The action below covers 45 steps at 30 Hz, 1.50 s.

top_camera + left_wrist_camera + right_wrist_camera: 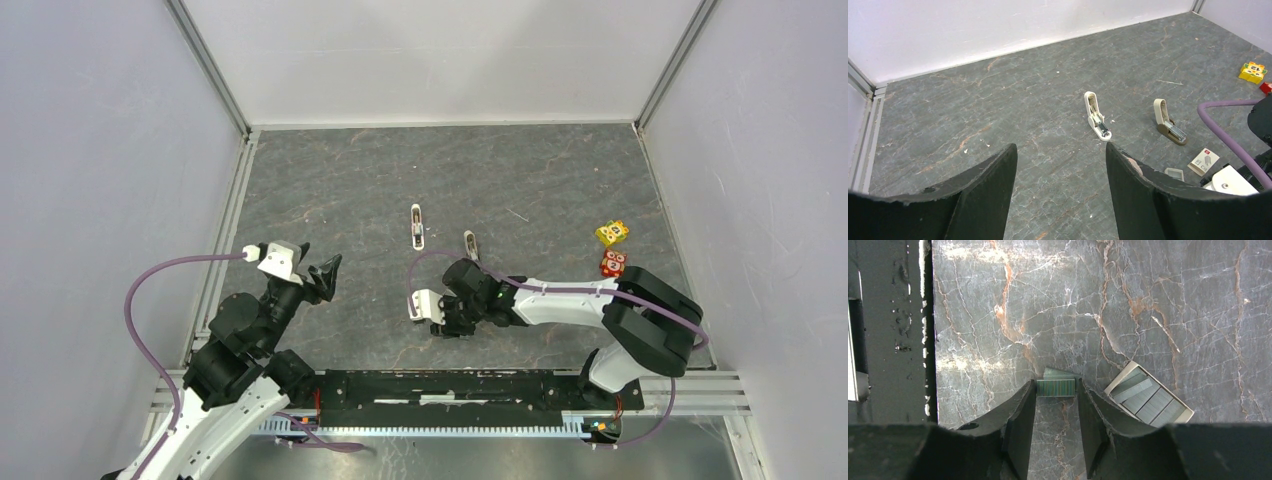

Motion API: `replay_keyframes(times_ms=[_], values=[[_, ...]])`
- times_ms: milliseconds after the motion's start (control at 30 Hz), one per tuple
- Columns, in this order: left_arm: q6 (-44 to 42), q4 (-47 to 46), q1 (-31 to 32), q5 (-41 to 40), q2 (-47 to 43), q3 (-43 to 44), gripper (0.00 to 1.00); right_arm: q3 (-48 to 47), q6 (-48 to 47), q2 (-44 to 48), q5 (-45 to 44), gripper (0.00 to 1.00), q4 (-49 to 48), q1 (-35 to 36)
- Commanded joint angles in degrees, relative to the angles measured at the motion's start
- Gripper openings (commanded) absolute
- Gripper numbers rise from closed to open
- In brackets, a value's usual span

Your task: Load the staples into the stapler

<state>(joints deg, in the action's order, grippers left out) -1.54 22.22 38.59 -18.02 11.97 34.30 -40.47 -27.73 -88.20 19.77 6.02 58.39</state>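
Note:
My right gripper (1055, 388) is shut on a short strip of staples (1055, 387), held by its two ends just above the floor. A grey shape lies right behind the strip; I cannot tell whether it is a second strip. The open whitish staple box (1149, 399), with several strips inside, lies just to the right of the fingers. In the left wrist view the box (1203, 161) shows a red mark, with a clear lid (1174, 174) beside it. A white stapler (417, 225) and a brown-based stapler (470, 243) lie open mid-table. My left gripper (1061, 146) is open and empty, held above the floor at the left.
A yellow cube (612, 232) and a red cube (613, 263) with cartoon faces sit at the right. The black rail (888, 330) at the table's near edge runs close to my right gripper. A purple cable (1220, 130) loops over the right arm. White walls enclose the table.

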Motion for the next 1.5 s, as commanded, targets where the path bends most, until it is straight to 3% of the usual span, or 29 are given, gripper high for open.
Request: replay_keyframes(times_ms=[0,700,967,1267,1467], values=[[-3.11,-2.18,-0.09,-0.89,0.12,-0.12,0.72,-1.90,-0.46,-0.69,-0.39,0.41,2.40,-0.38],[-3.25,-2.21,-0.07,-1.10,0.14,-0.21,0.72,-0.99,-3.56,8.12,-3.73,0.34,4.88,-2.23],[-3.15,-2.25,-0.09,-0.35,0.07,-0.20,0.72,-0.90,-5.87,12.78,-7.57,0.37,7.78,-14.97],[-3.12,-2.61,-0.09,0.43,0.77,-0.31,0.72,-1.98,-11.47,11.66,-3.56,0.36,12.74,-30.32],[-3.03,-2.69,-0.09,0.78,1.01,-0.34,0.73,-0.75,-16.74,9.35,-4.64,0.37,15.10,-32.56]])
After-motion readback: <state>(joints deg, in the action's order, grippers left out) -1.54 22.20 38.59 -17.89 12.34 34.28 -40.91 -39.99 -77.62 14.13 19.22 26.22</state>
